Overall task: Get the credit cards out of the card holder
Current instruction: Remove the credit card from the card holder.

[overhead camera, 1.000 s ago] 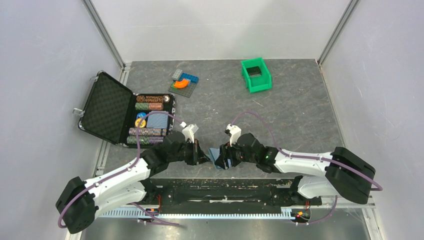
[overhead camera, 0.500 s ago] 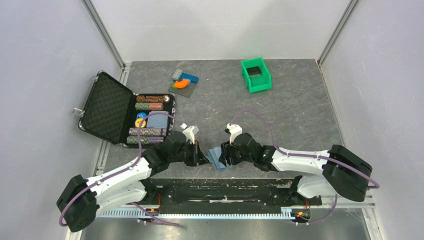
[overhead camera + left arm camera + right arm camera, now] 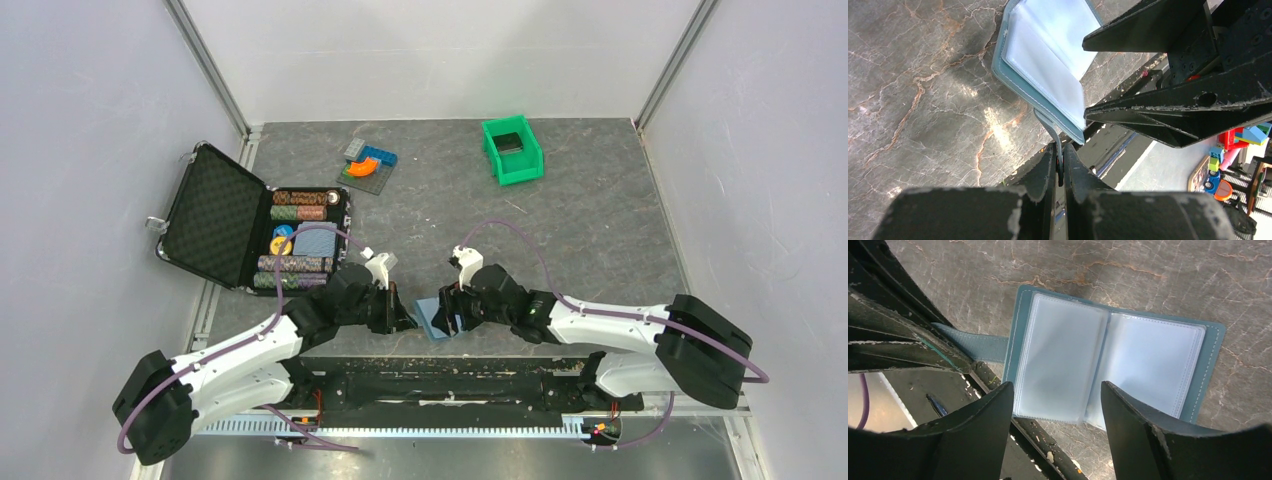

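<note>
While the left gripper [image 3: 1060,156] is clenched on the teal strap [image 3: 975,346] of the card holder [image 3: 1108,360], the holder lies spread open at the middle of the tabletop's [image 3: 600,230] near edge, cloudy sleeves facing up; the right gripper [image 3: 1057,389] hangs just over it, jaws apart, grasping nothing; whether the sleeves hold cards I cannot tell; a green bin [image 3: 522,172] sits near the far edge.
</note>
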You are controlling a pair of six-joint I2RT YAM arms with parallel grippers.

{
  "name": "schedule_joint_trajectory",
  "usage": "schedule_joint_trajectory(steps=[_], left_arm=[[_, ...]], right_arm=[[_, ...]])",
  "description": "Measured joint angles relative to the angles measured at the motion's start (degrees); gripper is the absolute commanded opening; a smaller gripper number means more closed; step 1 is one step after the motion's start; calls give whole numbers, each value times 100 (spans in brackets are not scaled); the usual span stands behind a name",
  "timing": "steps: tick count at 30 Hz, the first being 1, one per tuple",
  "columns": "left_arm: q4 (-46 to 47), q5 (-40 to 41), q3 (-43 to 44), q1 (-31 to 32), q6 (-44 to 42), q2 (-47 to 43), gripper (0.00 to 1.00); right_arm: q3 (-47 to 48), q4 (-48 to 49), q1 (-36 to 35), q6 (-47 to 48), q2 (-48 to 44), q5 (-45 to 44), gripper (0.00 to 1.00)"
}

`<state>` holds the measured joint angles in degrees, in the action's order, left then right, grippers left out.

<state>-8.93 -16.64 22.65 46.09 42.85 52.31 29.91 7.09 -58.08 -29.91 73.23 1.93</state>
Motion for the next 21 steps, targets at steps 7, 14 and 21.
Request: schedule_joint_trajectory(steps=[7, 14, 21], left_arm=[[-42, 0, 0, 0, -15, -42, 2], [-44, 0, 0, 0, -13, -74, 2], [-149, 4, 0, 0, -15, -140, 2]], right_arm=[[31, 87, -74, -7, 212, 129, 69], [114, 103, -146, -9, 485, 140, 69], [173, 2, -186, -7, 560, -35, 63]])
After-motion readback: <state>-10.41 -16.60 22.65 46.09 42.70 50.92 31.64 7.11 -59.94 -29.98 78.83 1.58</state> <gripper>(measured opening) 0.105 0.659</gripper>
